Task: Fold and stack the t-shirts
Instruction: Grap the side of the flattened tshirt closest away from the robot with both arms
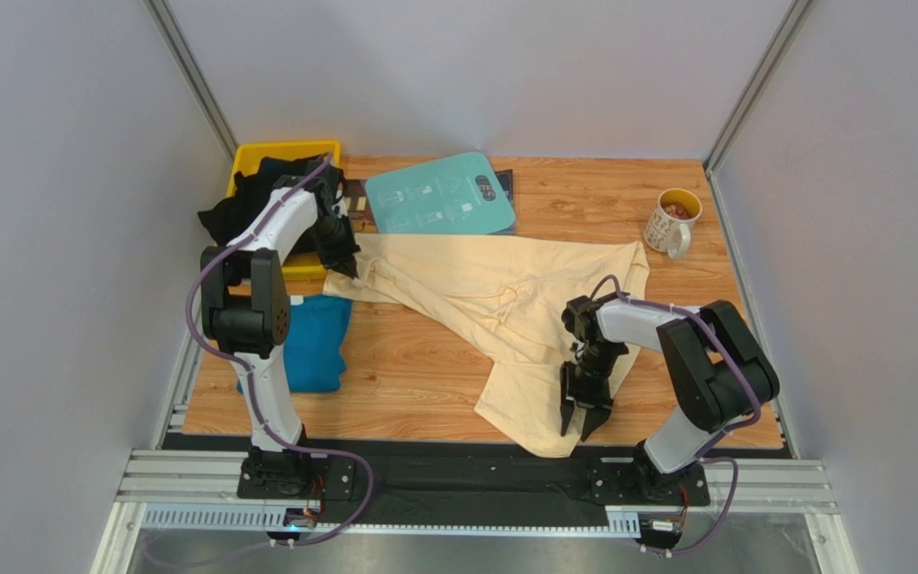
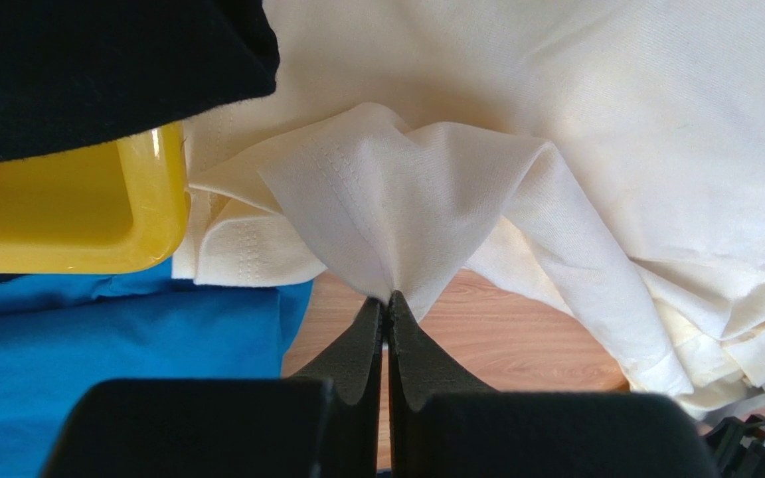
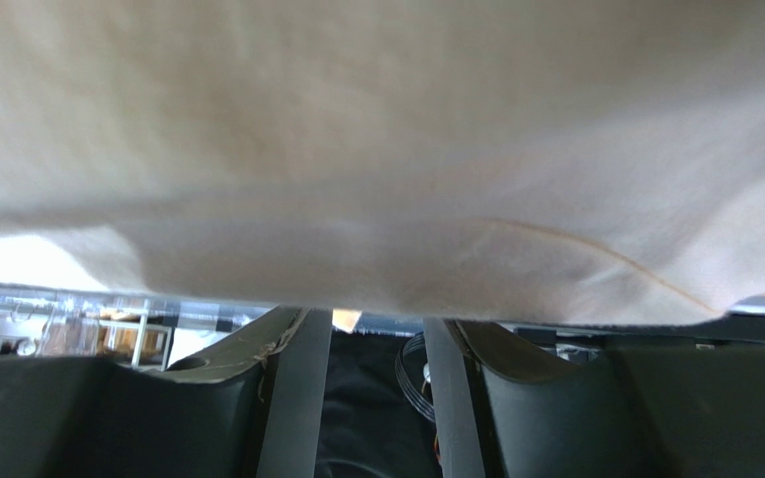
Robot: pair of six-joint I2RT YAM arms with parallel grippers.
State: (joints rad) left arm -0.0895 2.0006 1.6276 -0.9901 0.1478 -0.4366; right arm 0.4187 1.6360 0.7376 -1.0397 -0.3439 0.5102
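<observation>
The pale cream-yellow t-shirt [image 1: 494, 299] lies crumpled across the middle of the wooden table. My left gripper [image 1: 344, 266] is shut on a pinched fold of its left end [image 2: 396, 209], next to the yellow bin. My right gripper [image 1: 584, 407] is over the shirt's near lower part, fingers pointing at the table's front edge. Its jaws stand open, and the cream cloth [image 3: 386, 149] lies right by the fingertips. A folded teal-blue t-shirt [image 1: 314, 341] lies at the left. Black t-shirts [image 1: 263, 197] spill out of the bin.
The yellow bin [image 1: 272, 152] stands at the back left; its corner [image 2: 67, 219] is close to my left gripper [image 2: 387, 299]. A rigid teal board [image 1: 440, 195] lies at the back centre. A mug [image 1: 671, 221] stands at the back right.
</observation>
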